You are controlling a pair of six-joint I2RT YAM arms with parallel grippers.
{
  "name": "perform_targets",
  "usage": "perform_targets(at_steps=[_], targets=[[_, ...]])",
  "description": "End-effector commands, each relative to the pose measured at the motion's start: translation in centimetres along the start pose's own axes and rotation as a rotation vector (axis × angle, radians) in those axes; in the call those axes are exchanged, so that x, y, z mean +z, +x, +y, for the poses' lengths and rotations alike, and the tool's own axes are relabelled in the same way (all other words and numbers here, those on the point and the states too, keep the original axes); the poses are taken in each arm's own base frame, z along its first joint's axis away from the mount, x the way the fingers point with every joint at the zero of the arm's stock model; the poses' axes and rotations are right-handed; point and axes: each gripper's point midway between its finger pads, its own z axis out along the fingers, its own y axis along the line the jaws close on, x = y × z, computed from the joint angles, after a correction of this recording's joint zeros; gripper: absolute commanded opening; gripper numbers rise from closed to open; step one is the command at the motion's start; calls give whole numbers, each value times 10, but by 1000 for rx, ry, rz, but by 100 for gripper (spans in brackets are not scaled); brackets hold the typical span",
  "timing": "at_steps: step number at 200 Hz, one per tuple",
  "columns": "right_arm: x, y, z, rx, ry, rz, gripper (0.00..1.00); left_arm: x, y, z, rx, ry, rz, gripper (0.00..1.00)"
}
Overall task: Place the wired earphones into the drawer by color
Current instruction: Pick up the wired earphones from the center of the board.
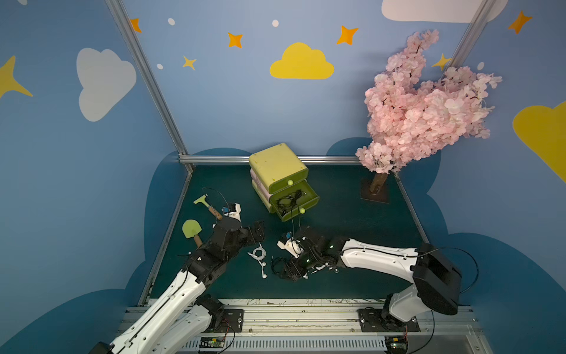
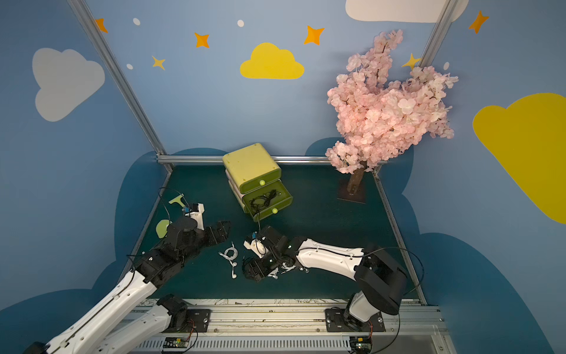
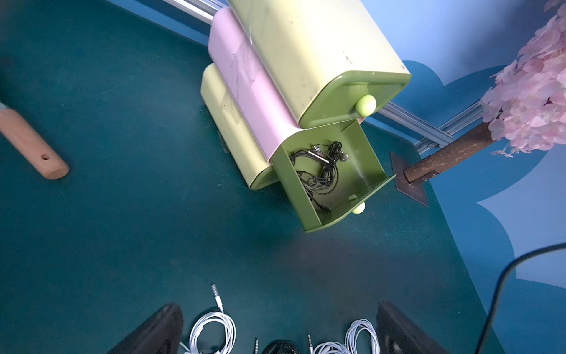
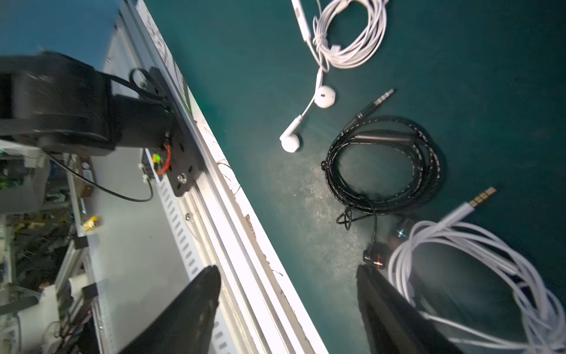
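The green middle drawer (image 1: 312, 196) of the small cabinet stands pulled out, with black wired earphones (image 1: 289, 199) lying in it, as the left wrist view also shows (image 3: 321, 167). On the mat lie a white bundle (image 1: 258, 256), a black coil (image 4: 386, 162) and another white bundle (image 4: 474, 275). My left gripper (image 1: 258, 231) hangs open just behind the white bundle (image 3: 213, 332), holding nothing. Low over the black coil (image 1: 277, 263), my right gripper (image 1: 288, 271) has its jaws apart and nothing between them; one finger (image 4: 389, 309) is beside the second white bundle.
A green scraper (image 1: 205, 202) and a green spatula (image 1: 191, 230), both with wooden handles, lie at the left by my left arm. A pink blossom tree (image 1: 422, 107) stands at the back right on a dark base (image 1: 375, 193). An aluminium rail (image 1: 306, 309) runs along the front edge.
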Motion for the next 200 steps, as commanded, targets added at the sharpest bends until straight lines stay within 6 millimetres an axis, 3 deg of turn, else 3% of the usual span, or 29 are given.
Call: perform_targets(at_steps=[1, 78, 200], targets=[[10, 4, -10, 24, 101, 39, 69, -5, 8, 18, -10, -63, 4, 100], [35, -4, -20, -73, 217, 99, 64, -18, 12, 32, -26, -88, -32, 100], [58, -7, -35, -133, 276, 173, 45, -22, 16, 41, -33, -106, -42, 100]])
